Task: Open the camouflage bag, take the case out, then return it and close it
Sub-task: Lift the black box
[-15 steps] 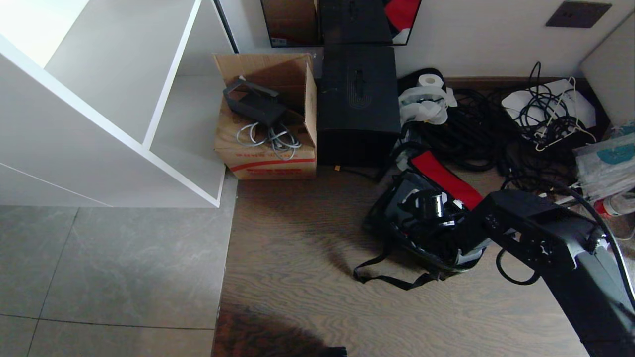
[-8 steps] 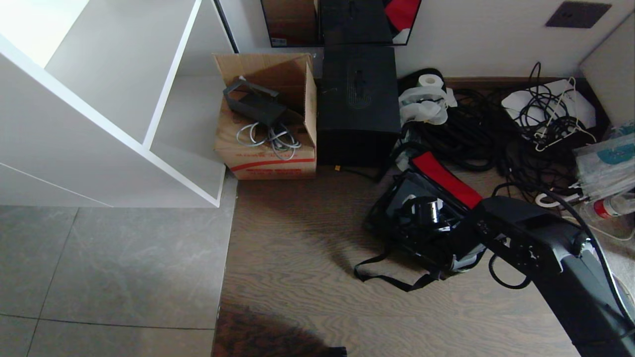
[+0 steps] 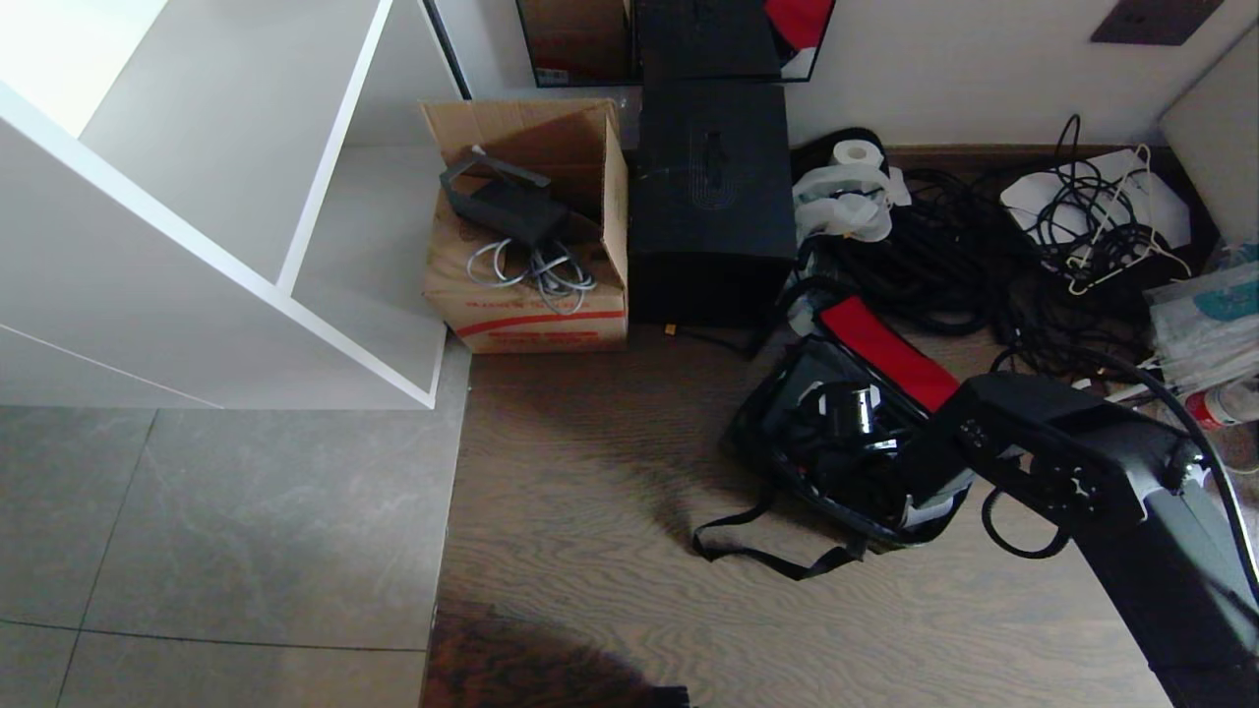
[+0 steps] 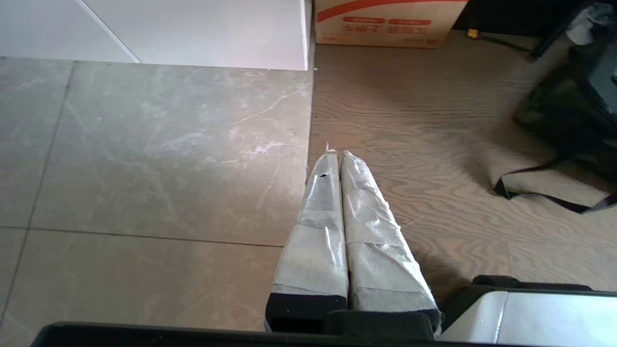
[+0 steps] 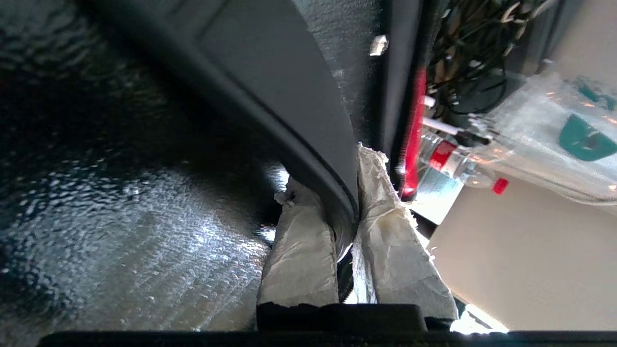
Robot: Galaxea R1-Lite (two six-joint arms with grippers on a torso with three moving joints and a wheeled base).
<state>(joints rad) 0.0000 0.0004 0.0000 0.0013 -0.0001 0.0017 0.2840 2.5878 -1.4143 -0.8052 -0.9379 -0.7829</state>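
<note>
The case point(image 3: 831, 433) lay inside the open camouflage bag point(image 3: 757, 433), just in front of the black box point(image 3: 710, 197). The right gripper point(image 5: 344, 226) was clamped on the case's rim. The case looked stiff and rather heavy, so the rim seemed the best place to hold. The left gripper point(image 4: 336, 159), pressed together and empty, hung well apart from the bag.

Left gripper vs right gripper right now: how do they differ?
The left gripper holds nothing, its jaws pressed together; the right gripper is shut on the rim of the case.

The left gripper hangs over bare floor, away from the camouflage bag; the right gripper reaches into that open bag.

Shared: both have fingers wrapped in pale tape, and both are shut.
</note>
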